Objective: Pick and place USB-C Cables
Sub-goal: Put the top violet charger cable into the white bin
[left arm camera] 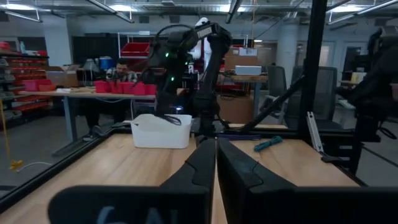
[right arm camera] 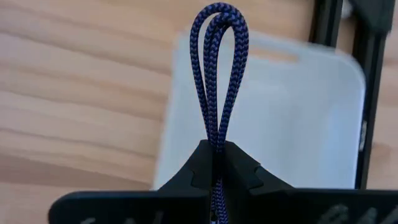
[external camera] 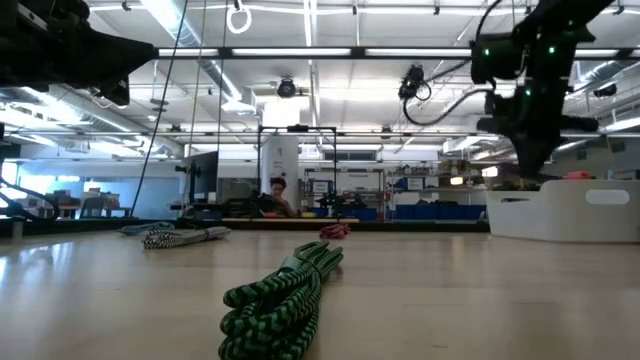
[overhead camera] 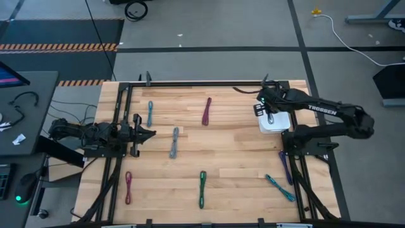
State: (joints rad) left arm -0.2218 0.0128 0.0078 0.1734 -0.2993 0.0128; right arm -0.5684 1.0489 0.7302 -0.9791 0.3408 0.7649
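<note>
My right gripper (overhead camera: 271,116) hovers over the white bin (overhead camera: 276,122) at the table's right side, shut on a dark blue braided cable bundle (right arm camera: 219,74). Other cable bundles lie flat on the wood: blue (overhead camera: 150,114), maroon (overhead camera: 207,111), grey (overhead camera: 174,143), purple-red (overhead camera: 128,187), green (overhead camera: 202,189), teal (overhead camera: 280,187) and purple (overhead camera: 285,166). The left gripper (overhead camera: 149,133) waits shut near the table's left edge, touching nothing; its own view shows the closed fingers (left arm camera: 216,163). My right gripper pinches the dark blue cable bundle between its two fingers, partway along its length (right arm camera: 216,142). The fingers point down from above and lie along the bundle. Its folded loop end (right arm camera: 220,18) sticks out past the fingertips, lifted clear above the white bin (right arm camera: 292,112).
Black frame rails run along the table's left (overhead camera: 120,126) and right (overhead camera: 297,171) sides. In the low view the green cable (external camera: 285,295) lies nearest, with the white bin (external camera: 565,210) to the right. Bare wood stretches across the table's middle (overhead camera: 234,145).
</note>
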